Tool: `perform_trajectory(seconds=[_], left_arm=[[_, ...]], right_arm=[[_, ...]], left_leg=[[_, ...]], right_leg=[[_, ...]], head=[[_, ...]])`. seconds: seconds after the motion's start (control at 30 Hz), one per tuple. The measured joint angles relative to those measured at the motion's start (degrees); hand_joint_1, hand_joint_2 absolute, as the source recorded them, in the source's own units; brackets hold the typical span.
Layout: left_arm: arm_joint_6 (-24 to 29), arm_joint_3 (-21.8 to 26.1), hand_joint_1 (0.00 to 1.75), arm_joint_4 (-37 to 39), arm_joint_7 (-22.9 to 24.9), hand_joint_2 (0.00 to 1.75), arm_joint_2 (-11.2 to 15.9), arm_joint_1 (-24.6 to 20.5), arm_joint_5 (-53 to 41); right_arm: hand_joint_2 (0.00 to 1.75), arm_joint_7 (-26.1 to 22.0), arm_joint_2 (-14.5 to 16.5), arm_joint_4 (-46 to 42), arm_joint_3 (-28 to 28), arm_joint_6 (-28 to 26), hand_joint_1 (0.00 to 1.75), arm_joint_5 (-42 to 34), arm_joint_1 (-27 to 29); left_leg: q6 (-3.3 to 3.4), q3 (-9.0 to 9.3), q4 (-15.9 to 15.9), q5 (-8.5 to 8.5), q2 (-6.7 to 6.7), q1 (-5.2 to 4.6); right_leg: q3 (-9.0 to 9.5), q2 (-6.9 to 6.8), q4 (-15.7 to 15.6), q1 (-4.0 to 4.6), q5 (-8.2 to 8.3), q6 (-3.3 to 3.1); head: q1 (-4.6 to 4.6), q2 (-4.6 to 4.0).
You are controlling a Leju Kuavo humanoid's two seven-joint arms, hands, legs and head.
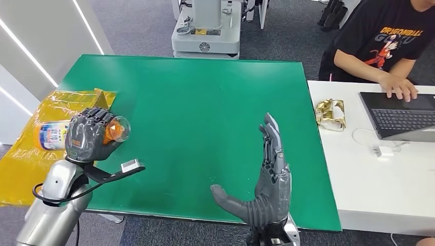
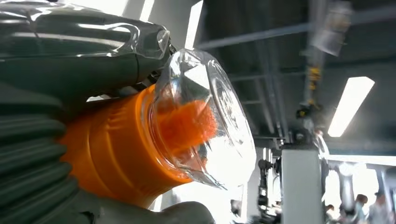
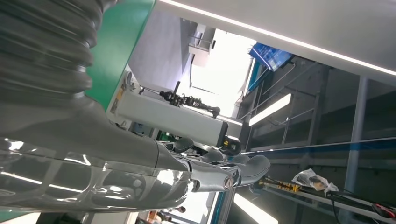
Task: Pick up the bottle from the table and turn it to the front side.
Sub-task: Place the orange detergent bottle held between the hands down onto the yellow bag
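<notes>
Here, one orange bottle (image 1: 54, 134) lay sideways in the left hand (image 1: 88, 136), gripped at the table's (image 1: 205, 102) nine o'clock edge. The right hand (image 1: 269, 179) stood at five o'clock, fingers spread, holding nothing.

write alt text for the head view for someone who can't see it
The robot's left hand holds an orange bottle sideways above the left edge of a green table, over yellow plastic sheeting. Its right hand is open, fingers straight. A person types on a laptop at right.

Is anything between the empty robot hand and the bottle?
Nothing visible. The left robot hand holds the bottle sideways above the table's left edge. The right robot hand is open, and bare green tabletop lies between them.
</notes>
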Motion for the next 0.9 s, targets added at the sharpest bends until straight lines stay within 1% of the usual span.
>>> perform_trajectory(seconds=[0.07,0.13,0.2,0.3,0.37,0.43,0.57,0.7,0.8,0.9], left_arm=[[-1.1,-0.2,1.75,1.0,0.7,1.75,1.8,-0.3,-4.6],[-2.7,-0.4,1.75,2.8,0.5,1.75,3.1,-1.0,-6.0],[-6.6,-1.2,1.75,5.9,-1.2,1.75,4.5,-2.7,-5.8],[-15.4,-4.4,1.75,13.9,-6.4,1.75,6.8,-8.2,-3.7],[-17.8,-6.8,1.75,20.2,-8.9,1.75,8.0,-12.6,-2.8],[-18.6,-8.9,1.75,25.4,-9.9,1.75,8.7,-16.3,-2.4],[-20.4,-13.4,1.75,34.9,-10.4,1.75,8.7,-23.4,-2.4],[-21.2,-17.6,1.75,44.7,-10.6,1.75,7.0,-29.8,-3.2],[-21.7,-19.5,1.75,50.3,-10.6,1.75,5.6,-32.7,-2.9],[-21.9,-20.5,1.75,53.8,-10.6,1.75,4.7,-33.8,-2.5]], right_arm=[[1.75,0.0,-0.2,-0.2,0.0,0.4,0.00,-0.5,0.0],[1.75,0.0,-0.3,-0.5,0.0,0.6,0.00,-0.9,0.0],[1.75,-0.2,-0.6,-0.7,0.0,0.7,0.00,-1.3,0.0],[1.75,-0.9,-0.9,-0.7,0.0,0.6,0.00,-1.8,0.0],[1.75,-1.2,-1.1,-0.7,0.1,0.5,0.00,-2.0,0.0],[1.75,-1.3,-1.2,-0.7,0.1,0.4,0.00,-2.1,0.0],[1.75,-0.7,-1.3,-0.9,0.5,0.2,0.00,-2.0,-0.2],[1.75,0.0,-1.3,-0.9,0.6,-0.2,0.00,-1.8,-0.7],[1.75,0.1,-1.3,-0.8,0.7,-0.1,0.00,-1.7,-1.1],[1.75,0.0,-1.3,-0.5,0.7,0.1,0.00,-1.7,-1.6]], left_leg=[[0.00,0.01,0.0,0.00,0.00,0.00],[-0.01,0.01,0.0,0.01,0.00,0.01],[-0.02,0.01,0.0,0.02,-0.01,0.01],[-0.08,-0.01,0.0,0.08,-0.03,0.04],[-0.11,-0.02,0.0,0.13,0.00,0.05],[-0.12,0.00,0.0,0.14,0.05,0.05],[-0.12,-0.02,0.0,0.14,0.01,0.05],[-0.12,-0.02,0.0,0.14,0.02,0.04],[-0.12,-0.03,0.0,0.14,0.05,0.04],[-0.12,-0.02,0.0,0.14,0.05,0.04]], right_leg=[[-0.01,0.00,0.0,0.00,0.00,0.00],[-0.02,-0.01,0.0,0.00,0.00,0.00],[-0.03,-0.02,0.0,0.00,0.00,0.00],[-0.04,-0.04,0.0,0.03,0.03,-0.03],[-0.05,-0.01,0.0,0.05,0.08,-0.08],[-0.06,0.02,0.0,0.06,0.11,-0.11],[-0.07,0.00,0.0,0.06,0.11,-0.12],[-0.05,0.01,0.0,0.06,0.11,-0.12],[-0.05,0.03,0.0,0.05,0.12,-0.12],[-0.07,0.04,0.0,0.06,0.11,-0.12]], head=[[0.00,0.00],[0.00,0.00],[0.00,0.00],[0.01,0.00],[0.01,0.00],[0.01,0.00],[0.02,0.00],[0.02,0.00],[0.01,0.00],[0.02,0.00]])
